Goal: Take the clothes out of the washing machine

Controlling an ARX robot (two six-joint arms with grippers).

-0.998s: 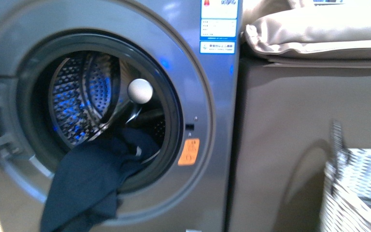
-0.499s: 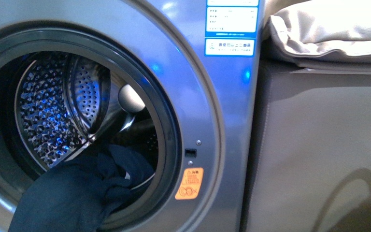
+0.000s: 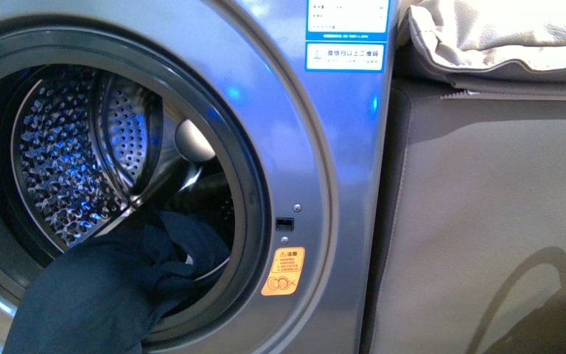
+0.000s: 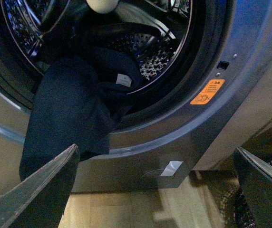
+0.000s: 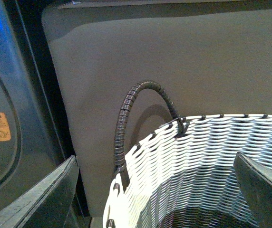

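dark wedge fingers (image 4: 50, 190) sit at either edge of the left wrist view with a wide gap between them, so the left gripper (image 4: 155, 148) is spread and holds nothing. it hangs low before the washing machine (image 3: 324, 162), apart from the cloth. the right gripper (image 5: 155, 156) is likewise spread and empty, poised over the woven basket (image 5: 198, 152) beside the machine.

the clothes (image 4: 64, 109) lie half out of the porthole. the navy garment drapes over the lower lip of the opening and hangs down the front panel, while its other end bunches on the floor of the drum (image 3: 66, 162), a small pale tag (image 4: 123, 80) showing on a fold.

risks, as i judge them: a pinch on the loose hanging edge alone may slip off the limp knit. a pull straight down could drag the cloth across the door seal and catch the bunched part. a reach too deep might knock the fingers on the rim. once freed, the long tail could trail on the floor (image 4: 126, 209) or miss the basket.

the garment's long axis runs from inside the drum outward and down over the lip, its free end pointing at the floor and leaning toward the robot's left. deeper in, a pale round object (image 3: 194, 140) shows, apart from the cloth.
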